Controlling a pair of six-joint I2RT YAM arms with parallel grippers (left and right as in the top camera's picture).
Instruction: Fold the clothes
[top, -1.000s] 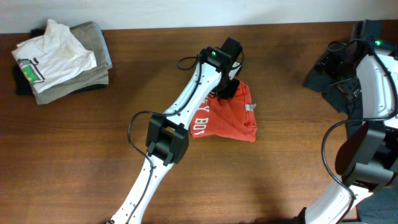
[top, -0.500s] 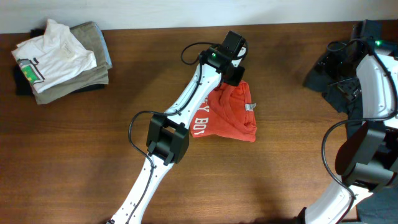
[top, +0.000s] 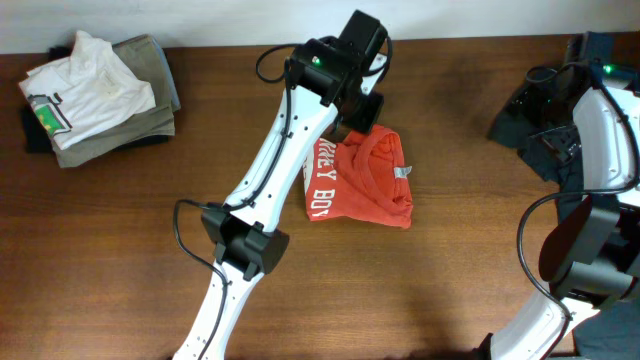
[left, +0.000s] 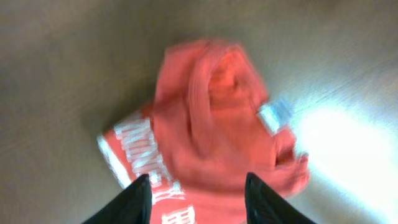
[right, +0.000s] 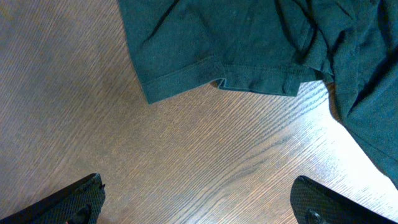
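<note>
Okay, we see the orange-red T-shirt (top: 362, 180) lying bunched in a rough fold on the wooden worktop (top: 150, 220), about midway between the left and right edges, nearer the far edge; white lettering (top: 322, 185) runs along its left side, a small white tag (top: 402, 172) near its right; the left gripper (top: 366, 104) hovers over the shirt's far end, fingers (left: 138, 194) spread, nothing between them, wrist view blurred; the right gripper (right: 199, 190) is at the right edge, jaws wide, gripping nothing, over wood beside a dark green garment (right: 249, 37); a white shirt (top: 90, 85) lies on a khaki-grey garment (top: 150, 60) in the far left corner.
</note>
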